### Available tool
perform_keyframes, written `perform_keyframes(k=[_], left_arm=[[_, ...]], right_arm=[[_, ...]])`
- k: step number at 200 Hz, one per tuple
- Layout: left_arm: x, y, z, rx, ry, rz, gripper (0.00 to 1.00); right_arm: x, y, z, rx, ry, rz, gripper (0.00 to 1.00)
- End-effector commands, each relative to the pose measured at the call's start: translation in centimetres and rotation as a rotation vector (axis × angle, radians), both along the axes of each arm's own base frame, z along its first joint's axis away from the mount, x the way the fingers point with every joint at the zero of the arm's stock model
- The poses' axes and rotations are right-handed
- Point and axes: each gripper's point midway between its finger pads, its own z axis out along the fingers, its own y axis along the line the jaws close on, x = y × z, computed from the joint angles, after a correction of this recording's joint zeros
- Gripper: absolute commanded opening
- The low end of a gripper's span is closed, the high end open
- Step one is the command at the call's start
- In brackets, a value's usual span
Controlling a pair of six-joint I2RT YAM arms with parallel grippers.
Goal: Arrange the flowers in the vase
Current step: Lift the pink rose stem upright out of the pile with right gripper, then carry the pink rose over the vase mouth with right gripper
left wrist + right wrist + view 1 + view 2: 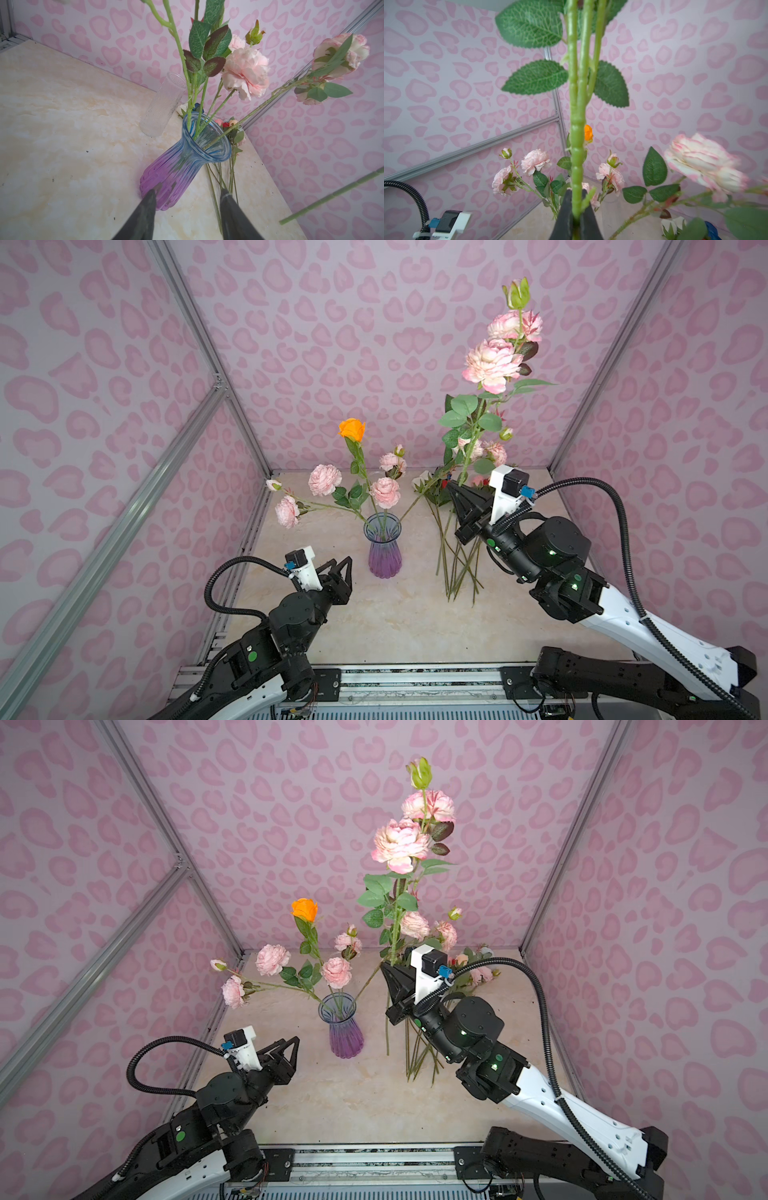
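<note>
Vase point(384, 551) upright mid-table, blue rim fading to a purple foot; it holds an orange rose point(352, 429) and several pale pink blooms point(325, 480), stems splayed, the leftmost heads leaning out to the table's left edge. Right gripper point(451, 486) is raised to the right of the vase and a little behind it, fingers pinched tight on the green stem of a tall pink spray point(492, 364); the right wrist view shows that stem clamped between both fingertips. The spray stands near upright, top bud high against the back wall, well above the rest. Left gripper point(343, 562) is held well above the table, just left of the vase, not touching; fingers part-spread, nothing between them. Loose flowers point(453, 580) lie on the table right of the vase, stems fanning toward the front, heads bunched at the back right corner; only a narrow bare strip separates them from the vase. Clear glass tumbler point(164, 104) behind the vase, near the back wall. Table point(395, 626): front half bare between the two arms; side walls rise straight from both side edges
</note>
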Motion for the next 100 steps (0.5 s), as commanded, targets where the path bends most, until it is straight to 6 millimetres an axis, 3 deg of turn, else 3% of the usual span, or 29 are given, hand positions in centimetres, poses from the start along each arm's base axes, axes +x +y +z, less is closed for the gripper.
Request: perform_keyframes(k=[1, 69, 100], left_arm=[[0.0, 0.0, 0.9, 0.017, -0.025, -0.008, 0.51], [0.0, 0.4, 1.1, 0.028, -0.033, 0.007, 0.51], [0.0, 0.6, 1.0, 0.025, -0.036, 0.015, 0.51]], right_arm=[[0.0, 1.3, 3.0, 0.074, -0.111, 0.029, 0.00], [3.0, 6.0, 6.4, 0.130, -0.156, 0.078, 0.00], [4.7, 7.8, 5.8, 0.123, -0.144, 0.089, 0.00]])
